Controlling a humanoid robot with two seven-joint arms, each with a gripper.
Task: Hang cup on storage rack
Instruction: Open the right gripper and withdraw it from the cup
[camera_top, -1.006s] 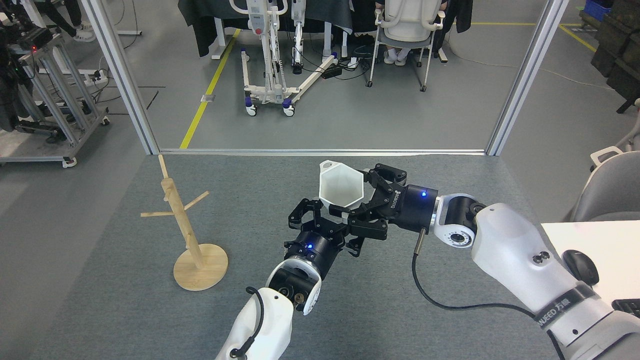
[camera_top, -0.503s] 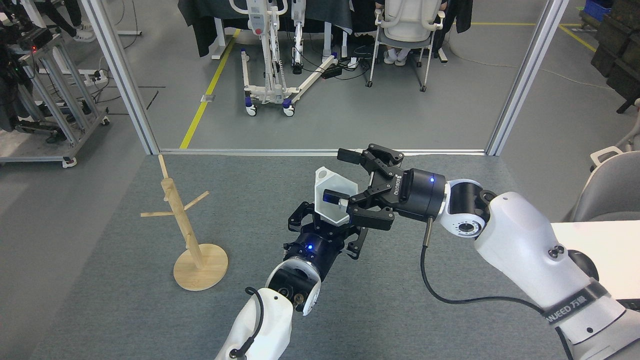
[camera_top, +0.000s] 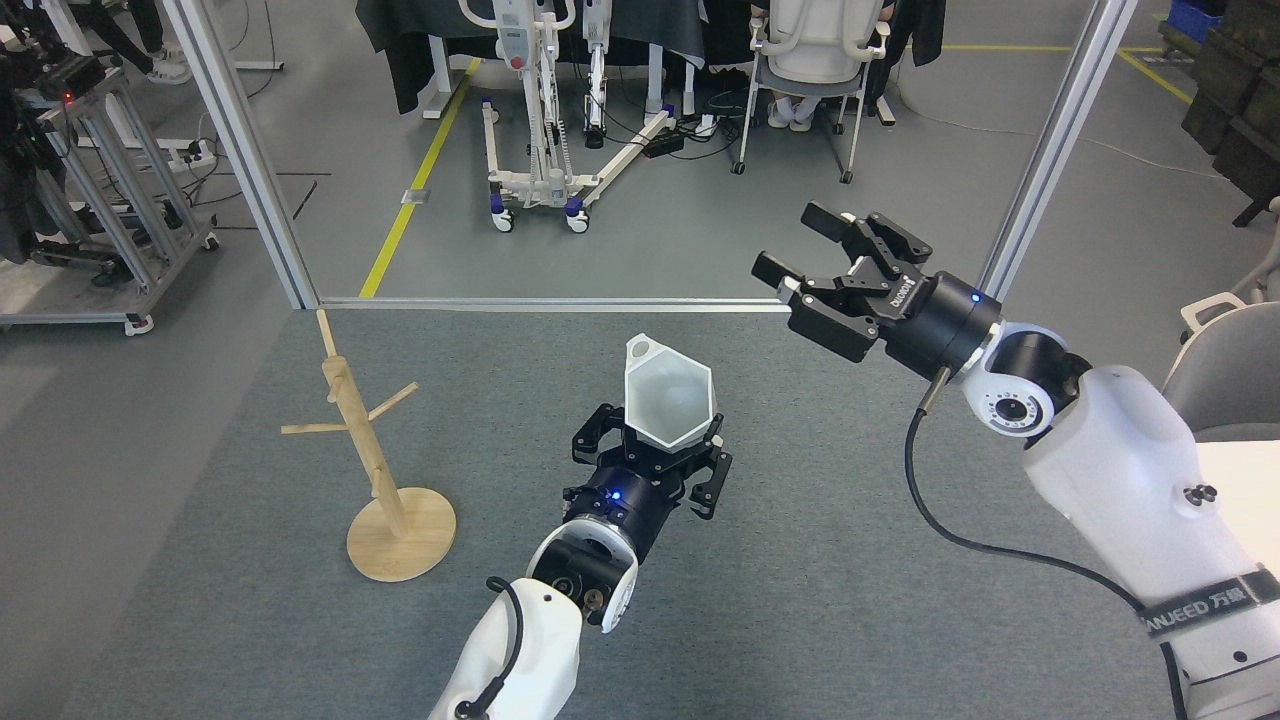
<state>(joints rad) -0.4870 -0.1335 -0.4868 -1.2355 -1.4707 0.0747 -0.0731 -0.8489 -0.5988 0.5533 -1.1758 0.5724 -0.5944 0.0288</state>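
Cup in left claw (right claw apart, empty).

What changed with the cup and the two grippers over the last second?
The right gripper, already open, pulled up and away to the right. The cup stayed in the left gripper, which now holds it from below, mouth toward the camera and handle at the top. The left arm barely moved. The rack stayed where it was on the grey mat.
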